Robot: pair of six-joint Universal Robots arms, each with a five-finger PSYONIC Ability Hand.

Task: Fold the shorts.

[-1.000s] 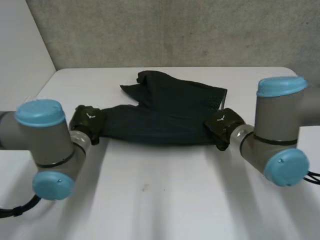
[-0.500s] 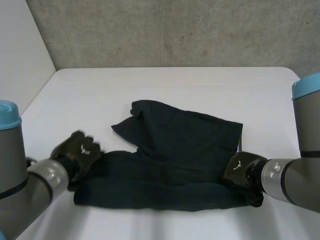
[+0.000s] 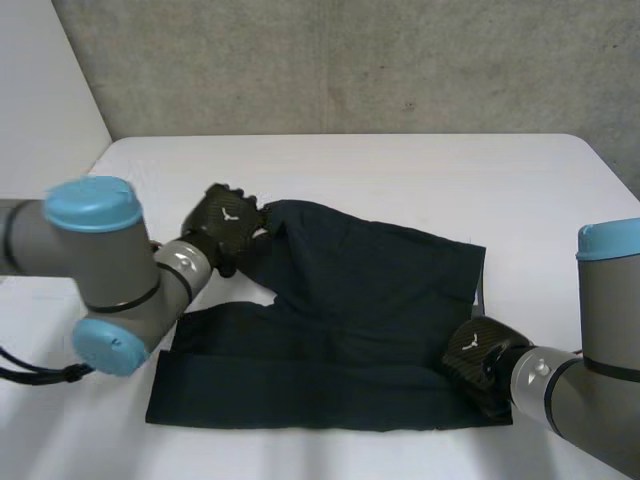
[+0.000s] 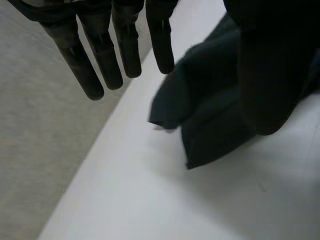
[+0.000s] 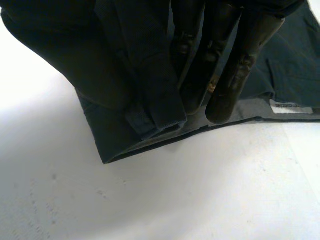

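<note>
The dark navy shorts (image 3: 350, 300) lie spread on the white table (image 3: 400, 170), one leg end bunched at the far left. My left hand (image 3: 226, 222) hovers at that bunched leg end, open. In the left wrist view its straight fingers (image 4: 125, 50) stand apart from the folded cloth tip (image 4: 210, 120), and the thumb is in front of the cloth. My right hand (image 3: 478, 352) is at the near right corner of the shorts. There its fingers (image 5: 225, 75) and thumb pinch the waistband corner (image 5: 145, 90) by a belt loop.
The table meets a grey wall at the back and a white wall at the left. Bare tabletop lies beyond the shorts and along the front edge (image 3: 300, 455). A white label (image 5: 287, 106) shows inside the waistband.
The shorts were lowered onto the table. My left hand let go of the near left corner, opened, and moved to the far leg end. My right hand kept its grip.
</note>
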